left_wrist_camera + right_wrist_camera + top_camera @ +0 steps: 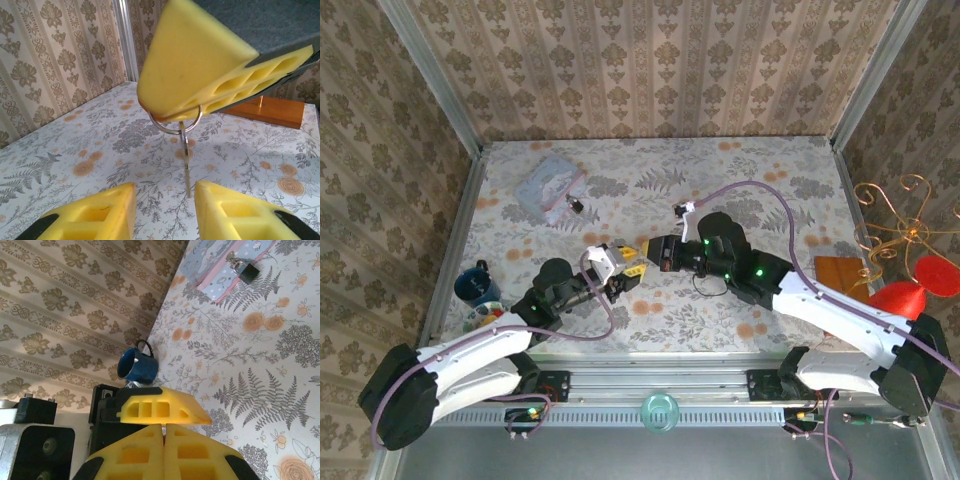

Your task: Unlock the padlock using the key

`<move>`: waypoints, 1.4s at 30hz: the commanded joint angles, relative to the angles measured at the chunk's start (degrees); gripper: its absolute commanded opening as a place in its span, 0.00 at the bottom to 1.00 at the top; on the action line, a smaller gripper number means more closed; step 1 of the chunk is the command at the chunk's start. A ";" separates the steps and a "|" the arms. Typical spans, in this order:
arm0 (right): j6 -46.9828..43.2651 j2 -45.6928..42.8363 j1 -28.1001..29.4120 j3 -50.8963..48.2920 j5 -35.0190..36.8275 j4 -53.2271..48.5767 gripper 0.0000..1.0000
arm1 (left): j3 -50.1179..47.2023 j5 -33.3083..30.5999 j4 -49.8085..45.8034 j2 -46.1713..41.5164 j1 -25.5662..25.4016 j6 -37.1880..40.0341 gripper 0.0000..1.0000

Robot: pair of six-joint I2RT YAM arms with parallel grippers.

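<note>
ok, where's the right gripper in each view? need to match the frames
Top external: right gripper near table centre, tips pointing left.
Left wrist: its yellow fingers at the top, shut on the key ring, with the key hanging below.
Right wrist: its own fingers, shut, at bottom centre.
Shared landmark: the floral table cover, beneath the gripper in all three.

White arm links (470, 355), black joints (558, 278), purple cables (752, 185), yellow honeycombed end effector fingers (100, 215).
</note>
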 commanded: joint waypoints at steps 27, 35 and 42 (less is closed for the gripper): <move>-11.98 -2.29 -1.82 -0.92 2.50 1.21 0.24 | 14.64 -5.27 -26.68 -1.99 2.09 -2.26 0.00; -29.97 -8.61 -13.45 -9.19 -12.39 6.80 0.38 | 26.40 -3.96 -48.06 -0.55 2.12 2.12 0.00; -43.40 -14.30 -13.04 -19.77 -23.27 19.17 0.38 | 35.32 -5.36 -63.87 5.85 -1.53 10.42 0.00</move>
